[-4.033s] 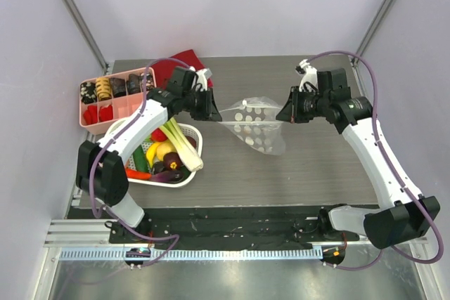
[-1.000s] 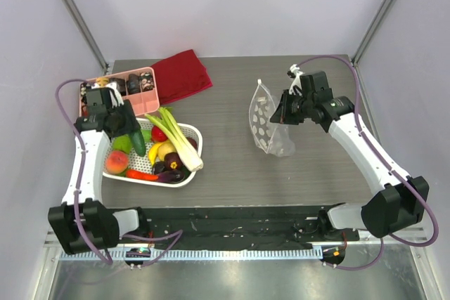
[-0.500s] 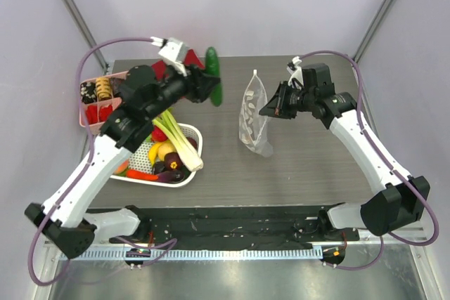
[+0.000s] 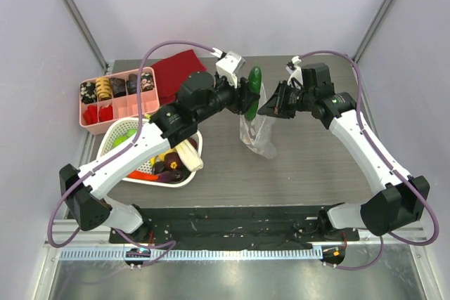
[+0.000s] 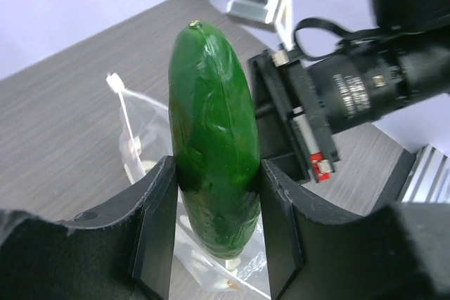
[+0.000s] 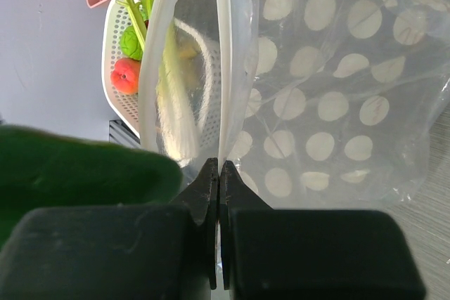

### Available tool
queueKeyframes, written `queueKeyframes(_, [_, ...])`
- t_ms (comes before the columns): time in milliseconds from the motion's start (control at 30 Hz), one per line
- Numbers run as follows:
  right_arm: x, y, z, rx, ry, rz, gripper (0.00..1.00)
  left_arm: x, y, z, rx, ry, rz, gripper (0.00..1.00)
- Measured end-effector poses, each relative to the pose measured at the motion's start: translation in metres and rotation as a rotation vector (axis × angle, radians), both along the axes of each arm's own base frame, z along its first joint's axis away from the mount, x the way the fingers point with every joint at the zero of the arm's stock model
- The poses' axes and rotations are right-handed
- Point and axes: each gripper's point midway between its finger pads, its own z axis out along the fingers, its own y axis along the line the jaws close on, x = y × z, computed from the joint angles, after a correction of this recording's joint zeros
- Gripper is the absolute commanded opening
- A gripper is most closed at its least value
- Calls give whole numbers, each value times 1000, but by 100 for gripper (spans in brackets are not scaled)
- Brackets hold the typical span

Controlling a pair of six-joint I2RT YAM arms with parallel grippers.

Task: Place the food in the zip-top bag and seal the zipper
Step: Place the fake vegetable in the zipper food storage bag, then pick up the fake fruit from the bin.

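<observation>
Green toy cucumber (image 4: pixel 253 81), one only, stands upright in the overhead view, clamped by the left hand (image 4: pixel 250 100) just above the mouth of the single zip-top bag (image 4: pixel 257 137). The right hand (image 4: pixel 273 107) holds that bag up by its top edge, over the grey bench (image 4: pixel 316 166). Well to the left sit one white basket (image 4: pixel 118 131), one pink tray (image 4: pixel 116 107) and one red cloth (image 4: pixel 179 72). The left arm covers part of the basket, so the remaining food cannot be counted – an eggplant (image 4: pixel 172 164) and a leek (image 4: pixel 190 152) show.

Left wrist view: both fingers (image 5: pixel 158 223) press the cucumber (image 5: pixel 214 145) at its middle. It looks stiff, smooth and probably light, so a mid-body grip suits it. The bag (image 5: pixel 137 142) hangs behind and below.

Right wrist view: the right hand (image 6: pixel 218 187) is clenched tight on the zipper (image 6: pixel 221 68) strip of one bag wall. The dotted bag (image 6: pixel 330 117) is thin, limp film – likely slippery and quick to collapse, best held at that firmer strip. Through and beside the clear film show the basket (image 6: pixel 116 40), one peach (image 6: pixel 126 75) and the leek (image 6: pixel 176 117).
</observation>
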Motion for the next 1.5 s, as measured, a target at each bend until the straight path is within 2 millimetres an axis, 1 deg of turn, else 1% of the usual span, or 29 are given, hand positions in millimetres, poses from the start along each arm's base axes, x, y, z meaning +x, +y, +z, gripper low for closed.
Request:
queueKeyframes(100, [0, 0, 0, -1, -1, 0, 1, 3, 2, -15, 22, 37, 29, 7])
queueKeyframes(200, [0, 0, 1, 0, -3, 0, 1, 5, 4, -35, 52, 93, 56, 7])
queueKeyframes(333, [0, 0, 1, 1, -5, 0, 1, 2, 6, -60, 87, 183, 74, 10])
queueKeyframes(367, [0, 0, 2, 2, -6, 1, 1, 1, 7, -66, 95, 206, 79, 12])
queueKeyframes(433, [0, 0, 3, 5, -11, 2, 1, -1, 7, -75, 108, 247, 86, 21])
queueKeyframes(467, [1, 1, 3, 7, -13, 3, 1, -2, 7, -79, 110, 262, 88, 35])
queueKeyframes(533, [1, 1, 4, 9, -18, 5, 1, -3, 7, -88, 128, 304, 93, 44])
queueKeyframes(567, [1, 1, 5, 12, -20, 7, 1, -4, 7, -93, 140, 330, 97, 54])
queueKeyframes(633, [1, 2, 6, 15, -25, 9, 1, -3, 5, -100, 159, 376, 102, 62])
queueKeyframes(667, [0, 2, 7, 16, -28, 10, 1, -2, 5, -101, 161, 393, 100, 70])
queueKeyframes(733, [-1, 1, 10, 18, -37, 11, 1, -3, 7, -103, 161, 431, 90, 78])
queueKeyframes(767, [-2, 1, 12, 18, -44, 12, 1, -2, 10, -103, 158, 445, 87, 87])
queueKeyframes(867, [-6, -1, 20, 22, -74, 15, 1, 2, 29, -95, 150, 459, 86, 100])
queueKeyframes(933, [-10, -3, 22, 20, -87, 17, 1, 2, 48, -84, 139, 459, 84, 100])
queueKeyframes(1033, [-18, -6, 20, 18, -95, 22, 1, -3, 80, -59, 93, 458, 46, 100])
queueKeyframes(1067, [-21, -7, 19, 16, -96, 23, 1, -3, 96, -51, 72, 461, 42, 100])
queueKeyframes(1100, [-22, -7, 18, 15, -95, 24, 1, 0, 122, -44, 62, 449, 45, 100])
queueKeyframes(1133, [-24, -8, 17, 13, -95, 25, 1, 2, 140, -42, 62, 440, 59, 100])
queueKeyframes(1167, [-25, -8, 16, 11, -93, 26, 1, 4, 164, -42, 77, 430, 76, 100])
queueKeyframes(1200, [-26, -9, 15, 9, -93, 27, 1, 3, 188, -46, 105, 426, 99, 100])
queueKeyframes(1233, [-27, -9, 15, 6, -92, 29, 1, 1, 206, -51, 142, 417, 113, 100])
queueKeyframes(1267, [-27, -9, 14, 4, -96, 31, 1, -6, 224, -59, 201, 409, 109, 100])
queueKeyframes(1367, [-28, -10, 13, -3, -102, 38, 1, -34, 262, -87, 387, 425, 65, 98])
queueKeyframes(1433, [-28, -10, 11, -6, -100, 40, 1, -43, 283, -101, 488, 426, 44, 96])
queueKeyframes(1500, [-29, -10, 8, -10, -94, 41, 1, -46, 307, -116, 579, 438, 57, 96])
